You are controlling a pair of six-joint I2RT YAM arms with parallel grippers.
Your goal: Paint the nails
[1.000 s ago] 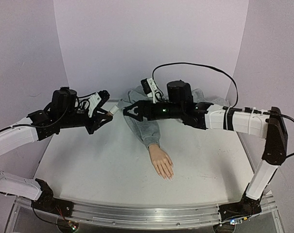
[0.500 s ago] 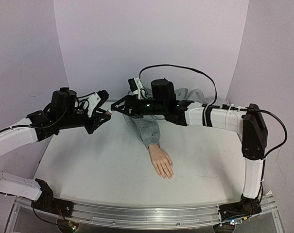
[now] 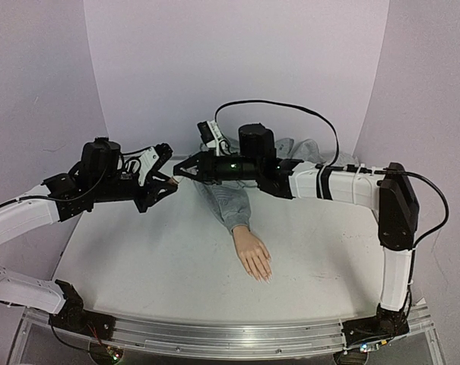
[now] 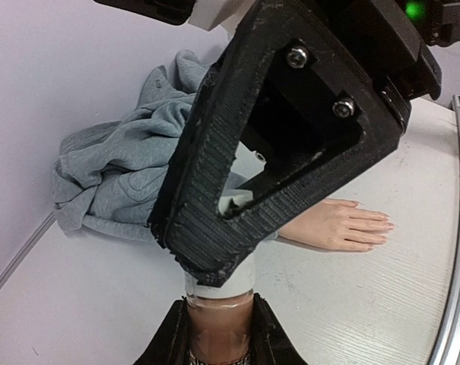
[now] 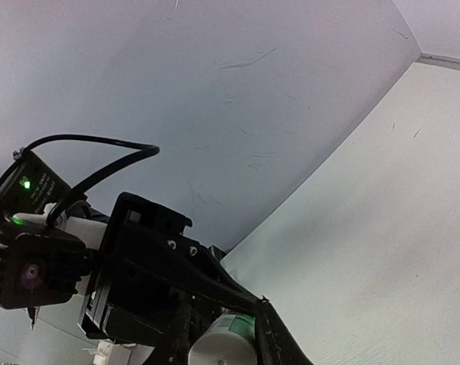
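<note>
Above the far part of the table [image 3: 138, 258], left of centre in the overhead view, left gripper [image 3: 169, 182] and right gripper [image 3: 181, 174] meet tip to tip. Left gripper is clamped on a small bottle [image 4: 218, 338] of brownish-pink fluid, its white cap [image 4: 218, 283] aimed at the other arm. Right gripper's fingers [image 4: 207, 220] bracket that cap. Right wrist view shows it end-on between them at the bottom edge; whether they pinch it or stand just off, cannot tell. Nails [image 3: 264, 277] lie well apart from the bottle, down and to the right of it in the overhead view, on the mannequin hand [image 3: 252, 252], palm down just right of centre. Its long axis runs from the grey sleeve [image 3: 231, 207] at upper centre down and slightly right, fingertips toward the bottom edge. Judgement: right arm is the better placed to reach them. No brush is visible. Nails too small to tell painted from bare; thumbnail not made out.
</note>
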